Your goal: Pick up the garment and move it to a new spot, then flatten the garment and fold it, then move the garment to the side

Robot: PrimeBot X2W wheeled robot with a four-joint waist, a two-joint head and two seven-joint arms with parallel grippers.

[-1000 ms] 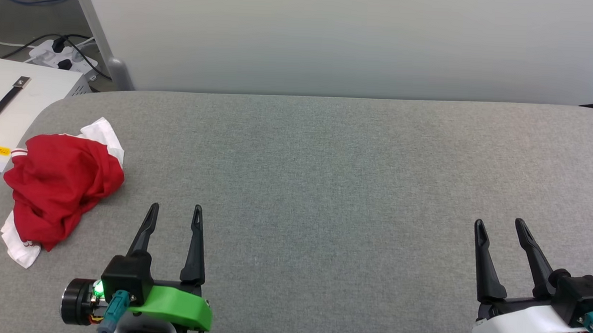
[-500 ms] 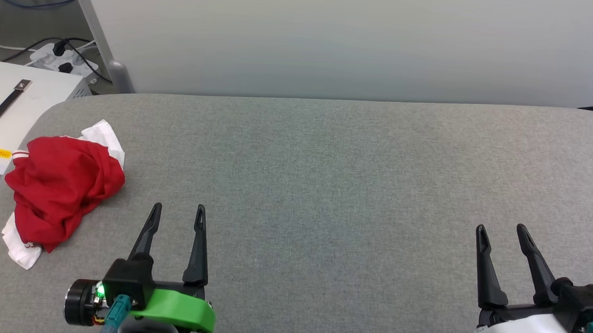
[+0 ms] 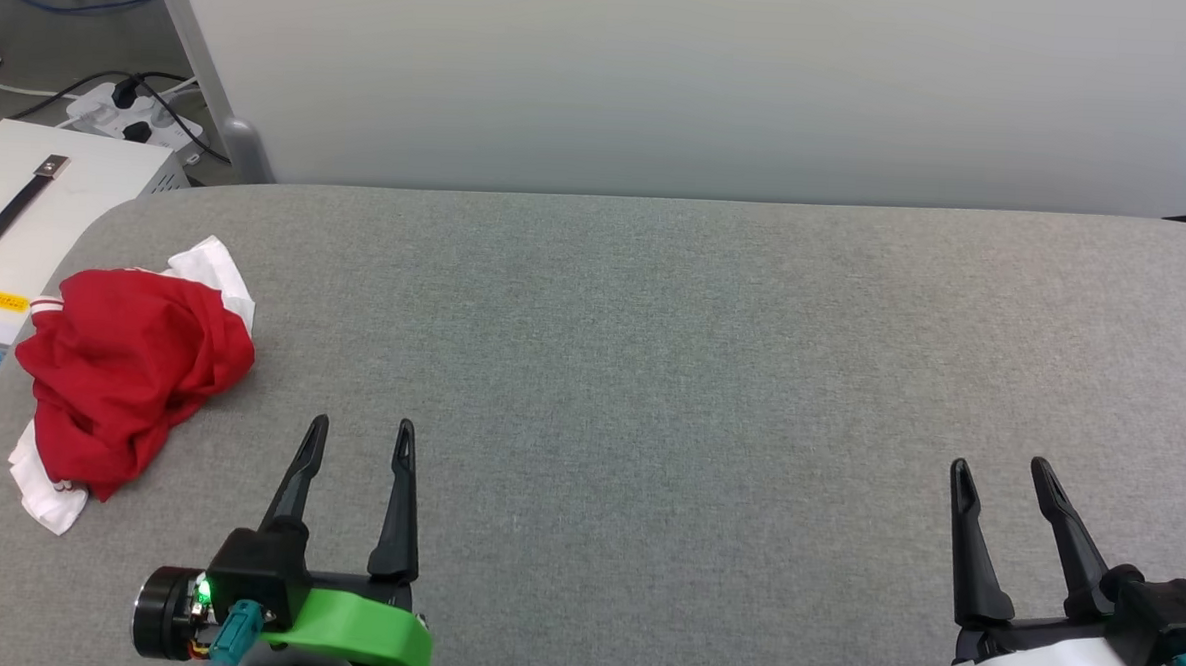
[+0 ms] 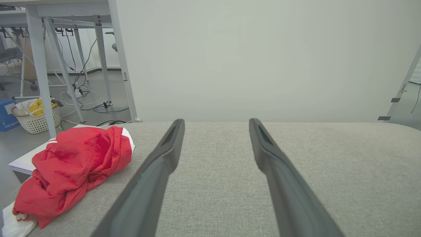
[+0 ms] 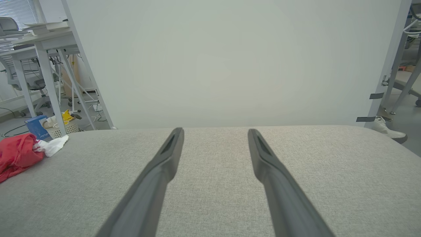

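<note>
Garment (image 3: 131,373) lies crumpled in a red heap with white sleeve cloth poking out, at the left end of the grey bench (image 3: 651,376), close to its edge and untouched. My left pincer (image 3: 362,425) hovers near it, to its right and nearer me, jaws spread wide and holding nothing. My right pincer (image 3: 1000,464) is well apart at the other end, equally wide and empty. To lift it well, I judge I should swing the left pincer over the heap's thick middle and bite a raised fold of several layers, not the loose white corner, so nothing slides off the edge. Against a second ago the whole head view has shifted slightly, so my head moved. The heap has kept its place, and both pincers show a touch lower, as wide as before.
</note>
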